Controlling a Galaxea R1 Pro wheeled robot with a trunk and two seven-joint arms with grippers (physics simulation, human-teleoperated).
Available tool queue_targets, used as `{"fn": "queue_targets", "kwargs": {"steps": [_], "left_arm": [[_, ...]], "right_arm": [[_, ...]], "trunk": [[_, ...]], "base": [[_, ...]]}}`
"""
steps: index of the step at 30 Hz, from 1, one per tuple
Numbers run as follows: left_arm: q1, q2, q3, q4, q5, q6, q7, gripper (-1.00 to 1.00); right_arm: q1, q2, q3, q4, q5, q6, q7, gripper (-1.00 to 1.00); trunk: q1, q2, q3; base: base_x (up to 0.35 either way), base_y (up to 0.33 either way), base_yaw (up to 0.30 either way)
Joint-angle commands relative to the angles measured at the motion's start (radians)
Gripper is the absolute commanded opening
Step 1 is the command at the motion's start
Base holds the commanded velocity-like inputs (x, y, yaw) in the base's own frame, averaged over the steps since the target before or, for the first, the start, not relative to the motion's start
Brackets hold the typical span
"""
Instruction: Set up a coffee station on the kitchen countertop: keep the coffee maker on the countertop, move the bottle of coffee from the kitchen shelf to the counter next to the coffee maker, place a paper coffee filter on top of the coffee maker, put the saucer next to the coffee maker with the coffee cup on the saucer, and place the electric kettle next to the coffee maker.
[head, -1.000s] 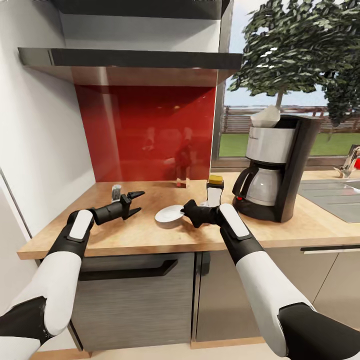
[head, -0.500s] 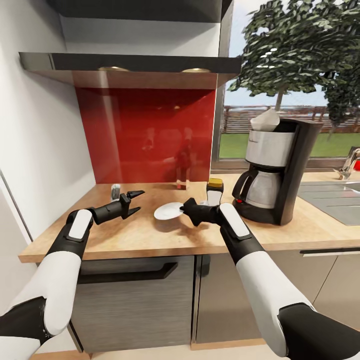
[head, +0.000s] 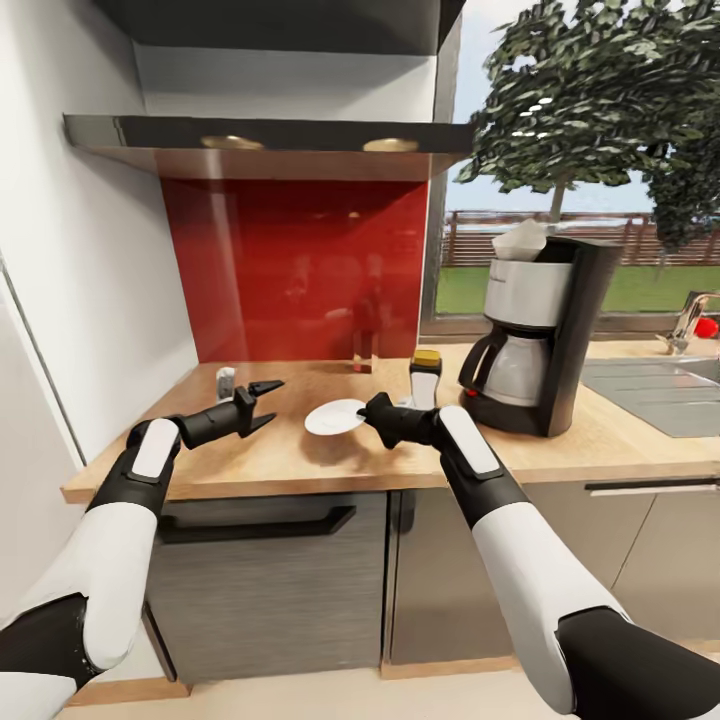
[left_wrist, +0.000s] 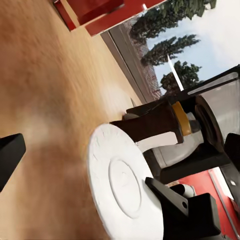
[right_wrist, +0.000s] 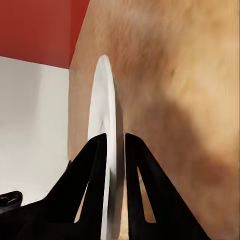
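In the head view the right gripper holds the saucer by its rim just above the countertop, left of the coffee bottle and coffee maker; the left gripper hovers apart, fingers spread and empty. In the right wrist view both fingers clamp the saucer edge, so lower it level before releasing.

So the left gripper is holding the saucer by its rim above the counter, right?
Not the left. The right gripper is shut on the saucer by its rim, above the kitchen countertop; the right wrist view shows its jaws pinching the edge. The left gripper is open.
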Motion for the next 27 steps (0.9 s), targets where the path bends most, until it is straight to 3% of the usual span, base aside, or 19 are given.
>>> {"fn": "queue_targets", "kwargs": {"steps": [1,10,14,15,17,19,20,21,23,25,26,27], "left_arm": [[-0.001,0.002,0.004,0.000,-0.006,0.006,-0.010,1.00],[-0.001,0.043,0.005,0.002,-0.007,0.005,-0.113,1.00],[-0.001,0.062,0.004,0.002,-0.007,0.008,-0.148,1.00],[-0.001,0.069,0.003,0.004,-0.007,0.011,-0.186,1.00],[0.000,0.094,-0.001,0.007,-0.007,0.014,-0.297,1.00],[0.002,0.111,-0.026,0.004,-0.007,0.014,-0.370,1.00],[0.004,0.132,-0.086,0.002,-0.007,0.013,-0.443,1.00],[0.005,0.140,-0.110,0.002,-0.007,0.013,-0.470,1.00],[0.022,0.175,-0.211,0.001,-0.007,0.010,-0.603,1.00],[0.035,0.191,-0.253,0.001,-0.007,0.006,-0.674,1.00],[0.070,0.222,-0.321,0.002,-0.007,-0.005,-0.783,1.00],[0.081,0.228,-0.334,0.002,-0.007,-0.009,-0.803,1.00]], "right_arm": [[-0.001,0.000,0.000,-0.007,-0.012,-0.002,0.006,-1.00],[0.006,0.000,0.000,-0.031,-0.010,0.004,0.042,-1.00],[0.023,-0.001,0.000,-0.108,-0.003,0.053,0.060,-1.00],[0.032,-0.009,0.000,-0.126,-0.003,0.072,0.061,-1.00],[0.066,-0.051,0.000,-0.178,-0.002,0.111,0.079,-1.00],[0.095,-0.085,0.000,-0.215,-0.002,0.127,0.115,-1.00],[0.120,-0.116,0.000,-0.239,-0.001,0.135,0.156,-1.00],[0.127,-0.125,0.000,-0.244,-0.001,0.137,0.168,-1.00],[0.147,-0.153,0.000,-0.257,0.001,0.141,0.195,-1.00],[0.159,-0.163,0.000,-0.265,0.002,0.142,0.202,-1.00],[0.183,-0.179,0.000,-0.299,0.003,0.144,0.209,-1.00],[0.190,-0.182,0.000,-0.308,0.003,0.144,0.210,-1.00]], "trunk": [[-0.001,-0.001,-0.001],[-0.001,-0.001,-0.001],[-0.001,-0.001,-0.001],[-0.001,-0.001,-0.001],[-0.001,-0.001,-0.001],[-0.001,-0.001,-0.001],[-0.001,-0.001,-0.001],[-0.001,-0.001,-0.001],[-0.001,-0.001,-0.001],[-0.001,-0.001,-0.001],[-0.001,-0.001,-0.001],[-0.001,-0.001,-0.001]], "base": [[-0.321,0.000,0.000],[-0.153,0.000,0.000],[-0.099,0.000,0.000],[-0.026,0.000,0.000],[-0.014,0.000,0.000],[-0.006,0.000,0.000],[-0.003,0.000,0.000],[-0.002,0.000,0.000],[-0.001,0.000,0.000],[0.000,0.000,0.000],[0.000,0.000,0.000],[0.000,0.000,0.000]]}}
